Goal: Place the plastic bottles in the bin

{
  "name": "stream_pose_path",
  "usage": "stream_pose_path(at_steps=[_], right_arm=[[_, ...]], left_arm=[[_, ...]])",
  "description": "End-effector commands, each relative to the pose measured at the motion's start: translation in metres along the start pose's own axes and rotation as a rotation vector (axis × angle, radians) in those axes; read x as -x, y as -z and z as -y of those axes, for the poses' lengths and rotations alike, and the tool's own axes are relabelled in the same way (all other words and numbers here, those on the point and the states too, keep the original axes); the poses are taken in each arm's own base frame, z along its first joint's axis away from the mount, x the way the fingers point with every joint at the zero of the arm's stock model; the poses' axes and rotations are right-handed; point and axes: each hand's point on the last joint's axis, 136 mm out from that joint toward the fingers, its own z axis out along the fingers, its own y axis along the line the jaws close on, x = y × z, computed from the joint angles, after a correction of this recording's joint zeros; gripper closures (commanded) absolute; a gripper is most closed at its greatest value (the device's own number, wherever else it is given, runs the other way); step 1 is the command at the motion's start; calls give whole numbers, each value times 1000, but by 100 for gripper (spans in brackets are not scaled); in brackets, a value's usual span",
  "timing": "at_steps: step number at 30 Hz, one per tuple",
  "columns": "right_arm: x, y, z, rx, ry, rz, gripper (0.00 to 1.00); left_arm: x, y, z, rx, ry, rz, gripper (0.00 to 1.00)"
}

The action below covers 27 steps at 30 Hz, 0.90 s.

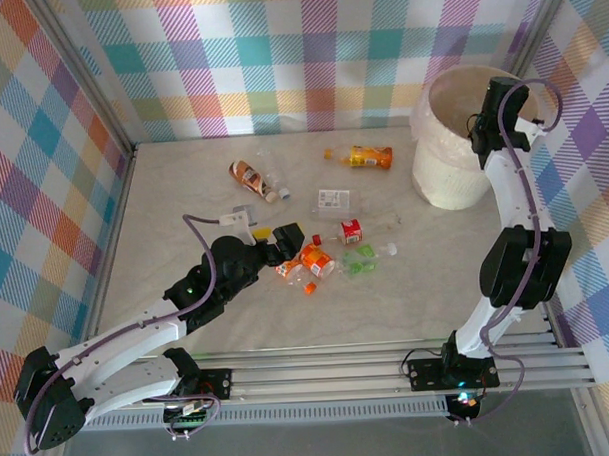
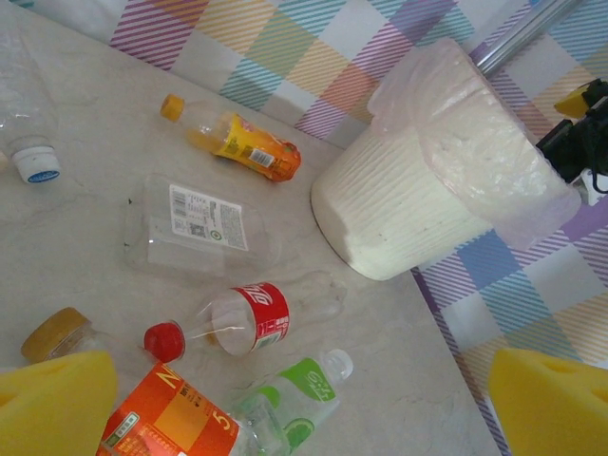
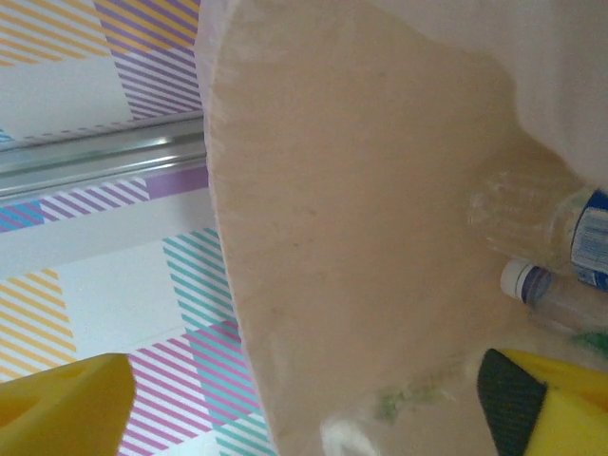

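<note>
Bottles (image 1: pixel 318 260) scattered mid-table; R gripper (image 3: pixel 304 404) spread wide over bin (image 1: pixel 448 178).

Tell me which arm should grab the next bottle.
Left. The left hand, open, sits right beside the orange-labelled bottle, with the red-labelled bottle just past it; the right hand hangs open over the bin, far from both.

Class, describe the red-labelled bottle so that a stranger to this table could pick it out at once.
Find the cream bin at the far right, then look left and nearer, to the cluster of bottles in the middle. The red-labelled bottle lies at its far edge, beside the green-labelled bottle. It alone pairs a red cap with a red label.
</note>
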Motion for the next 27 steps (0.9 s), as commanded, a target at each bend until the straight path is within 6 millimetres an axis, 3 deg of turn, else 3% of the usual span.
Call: stream_pose_path(at_steps=[1,11,19,24,27], right_arm=[[1,14,15,-59,20,-31,0],[13,57,5,35,139,-64,0],[-9,99,-12,192,422,-244,0],[-16,130,1,229,591,-325,0],[-31,148,14,256,699,-440,0]], left_arm=[[0,1,-15,60,6,7,0],[-2,3,-40,181,45,21,0],[-3,12,-70,332,87,51,0],[-4,17,-85,407,120,65,0],[-6,18,-93,451,131,56,0]])
